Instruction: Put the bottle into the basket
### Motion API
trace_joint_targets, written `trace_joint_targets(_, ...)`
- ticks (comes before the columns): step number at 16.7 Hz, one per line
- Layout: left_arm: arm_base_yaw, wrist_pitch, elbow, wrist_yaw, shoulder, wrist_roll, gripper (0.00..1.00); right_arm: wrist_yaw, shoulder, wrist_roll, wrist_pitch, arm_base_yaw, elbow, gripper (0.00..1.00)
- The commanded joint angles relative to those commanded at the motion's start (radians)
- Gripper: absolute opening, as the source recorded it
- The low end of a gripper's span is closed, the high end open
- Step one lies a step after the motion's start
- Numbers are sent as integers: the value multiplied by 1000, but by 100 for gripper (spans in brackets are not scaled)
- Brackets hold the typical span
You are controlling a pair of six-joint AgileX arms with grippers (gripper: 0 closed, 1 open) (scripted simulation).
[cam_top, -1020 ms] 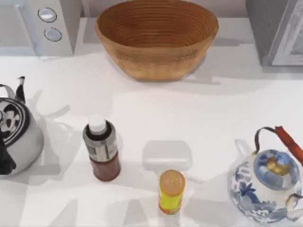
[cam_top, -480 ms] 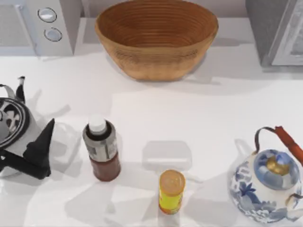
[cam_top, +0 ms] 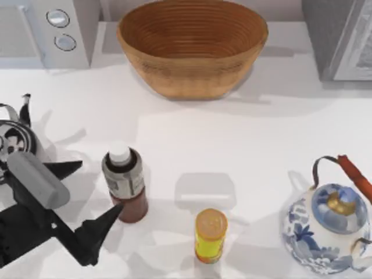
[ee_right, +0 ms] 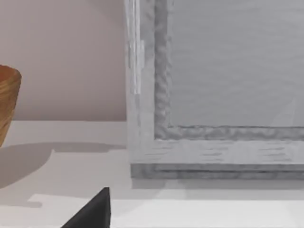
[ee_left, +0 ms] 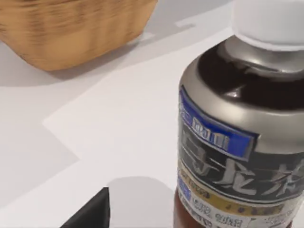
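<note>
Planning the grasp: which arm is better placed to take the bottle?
Left. The left gripper is open beside the upright bottle, fingers to the left of it; its wrist view faces the label.

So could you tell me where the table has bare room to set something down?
Widest: the bare stretch between basket, bottle and blue teapot. Crowded on the left, where the open left gripper is next to the bottle beside the black kettle; the yellow container stands near.
</note>
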Motion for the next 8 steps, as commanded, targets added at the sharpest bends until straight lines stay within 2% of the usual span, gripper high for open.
trace_joint_targets(8, -5, 7, 22, 0, 29, -2, 100, 0, 0, 0, 0, 0, 0, 100)
